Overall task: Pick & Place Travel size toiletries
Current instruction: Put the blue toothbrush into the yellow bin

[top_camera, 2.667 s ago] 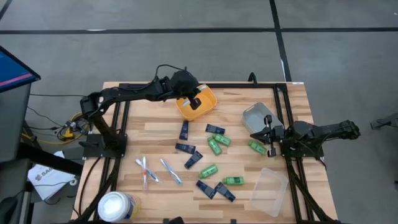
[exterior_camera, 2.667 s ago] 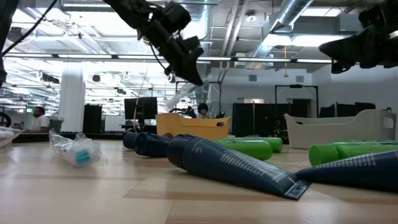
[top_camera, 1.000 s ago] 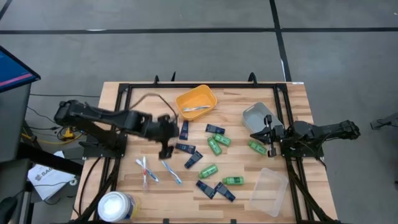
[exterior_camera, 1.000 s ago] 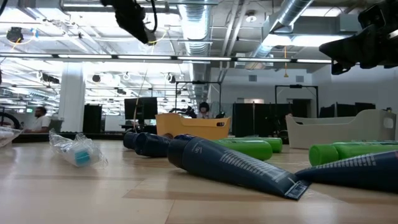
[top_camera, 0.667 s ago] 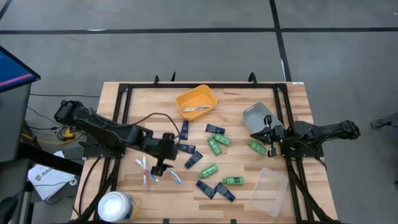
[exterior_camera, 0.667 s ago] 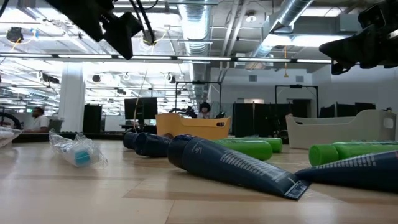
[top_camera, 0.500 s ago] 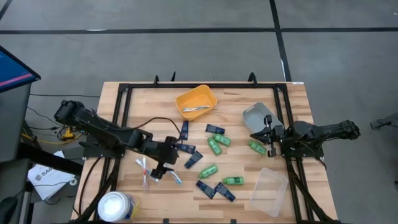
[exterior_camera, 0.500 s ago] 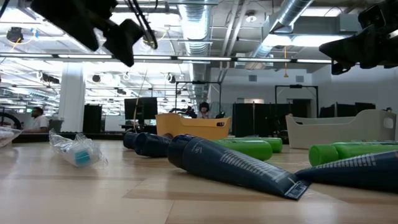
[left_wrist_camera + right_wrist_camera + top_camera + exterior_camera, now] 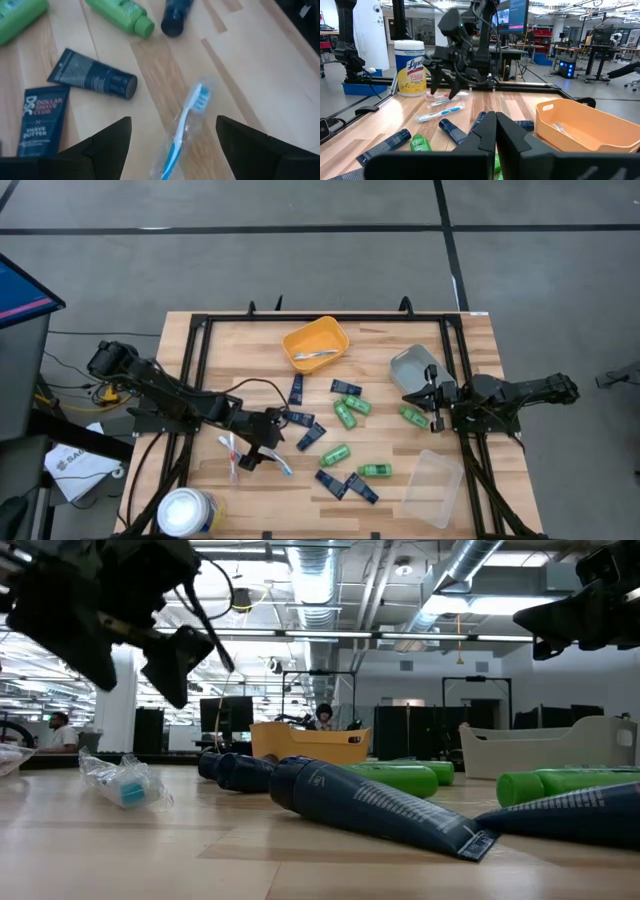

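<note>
Toiletries lie scattered on the wooden table: green bottles (image 9: 346, 414), navy tubes (image 9: 311, 436) and three wrapped toothbrushes, two blue (image 9: 281, 464), one white and pink (image 9: 233, 456). My left gripper (image 9: 257, 452) hangs open, slanting down just above a blue toothbrush (image 9: 186, 131), one finger on each side of it and touching nothing. One more toothbrush lies in the orange tray (image 9: 326, 337). My right gripper (image 9: 434, 406) waits shut at the table's right side, level and above the table.
A grey tray (image 9: 412, 366) stands at the far right and a clear tray (image 9: 433, 486) at the near right. A large white tub (image 9: 186, 511) stands at the near left corner. A black frame (image 9: 200, 330) borders the table.
My left gripper has come down and toward the table's near edge, from over the orange tray to just over a blue toothbrush, tipping and rolling on the way. Its fingers have opened. Nothing on the table has moved.
</note>
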`<state>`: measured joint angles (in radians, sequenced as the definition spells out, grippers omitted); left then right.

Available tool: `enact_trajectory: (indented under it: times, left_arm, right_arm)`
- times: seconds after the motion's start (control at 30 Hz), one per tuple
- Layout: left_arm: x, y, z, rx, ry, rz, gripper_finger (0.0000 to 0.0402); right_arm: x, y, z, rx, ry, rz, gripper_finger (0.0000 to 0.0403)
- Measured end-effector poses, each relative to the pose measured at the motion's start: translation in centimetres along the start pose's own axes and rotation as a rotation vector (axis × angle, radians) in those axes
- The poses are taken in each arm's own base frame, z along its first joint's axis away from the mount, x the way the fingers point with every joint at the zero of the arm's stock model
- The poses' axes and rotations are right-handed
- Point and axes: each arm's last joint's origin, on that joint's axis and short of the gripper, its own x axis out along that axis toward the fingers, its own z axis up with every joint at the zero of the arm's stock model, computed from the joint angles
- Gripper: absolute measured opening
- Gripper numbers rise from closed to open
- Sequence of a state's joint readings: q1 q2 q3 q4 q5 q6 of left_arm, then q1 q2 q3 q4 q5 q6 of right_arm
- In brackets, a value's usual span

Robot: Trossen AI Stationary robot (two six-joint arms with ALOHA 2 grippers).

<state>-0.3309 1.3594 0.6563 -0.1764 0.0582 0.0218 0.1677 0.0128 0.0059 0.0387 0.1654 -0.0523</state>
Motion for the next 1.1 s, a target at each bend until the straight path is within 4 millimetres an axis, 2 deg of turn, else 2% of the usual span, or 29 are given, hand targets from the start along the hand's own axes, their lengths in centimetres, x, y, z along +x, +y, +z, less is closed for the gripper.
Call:
enact_trajectory:
  times: [0.27,0.73,0.9,1.1]
  left_arm:
    - [1.0,0.0,-1.8,0.055,-0.012,0.001,0.0285]
    - [4.4,0.2,-3.8,0.065,0.135,-0.002,0.0279]
    - [4.6,0.3,-3.8,0.063,0.139,0.010,0.0235]
    - [4.5,0.3,-3.8,0.062,0.133,0.019,0.0139]
  right_arm:
    - [0.0,0.0,0.0,0.000,0.000,0.000,0.0000]
    - [0.0,0.0,0.0,0.000,0.000,0.000,0.0000]
    - [0.0,0.0,0.0,0.000,0.000,0.000,0.0000]
    - [0.0,0.0,0.0,0.000,0.000,0.000,0.0000]
